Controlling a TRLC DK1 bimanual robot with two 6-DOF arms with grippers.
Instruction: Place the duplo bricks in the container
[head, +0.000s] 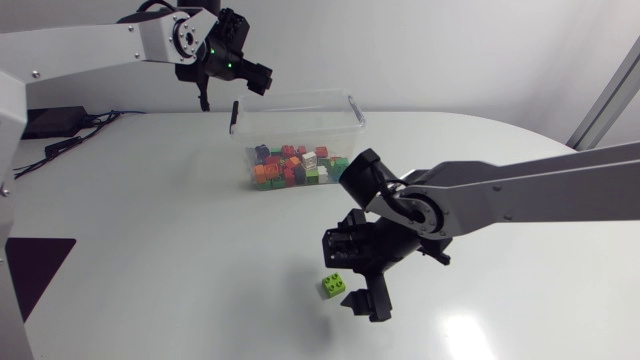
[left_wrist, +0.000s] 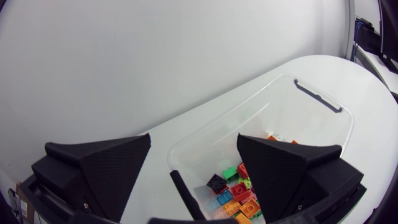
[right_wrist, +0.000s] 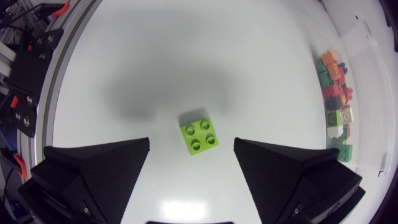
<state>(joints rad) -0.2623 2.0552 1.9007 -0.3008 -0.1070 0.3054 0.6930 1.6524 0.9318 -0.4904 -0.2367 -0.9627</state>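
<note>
- Head view: your right gripper (head: 350, 285) hangs over the lone green brick (head: 334, 286), well apart from the container (head: 300, 118). Your left gripper (head: 220, 108) hovers at the container's end.
- Left wrist view: fingers (left_wrist: 99, 168) spread, holding nothing, above the piled bricks (left_wrist: 239, 191).
- Right wrist view: fingers (right_wrist: 292, 168) wide, with the brick untouched between them, likely lined up for pickup.

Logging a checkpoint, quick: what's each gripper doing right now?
Left gripper: open, empty, above the clear container.
Right gripper: open, either side of the lime green duplo brick, not touching it.
</note>
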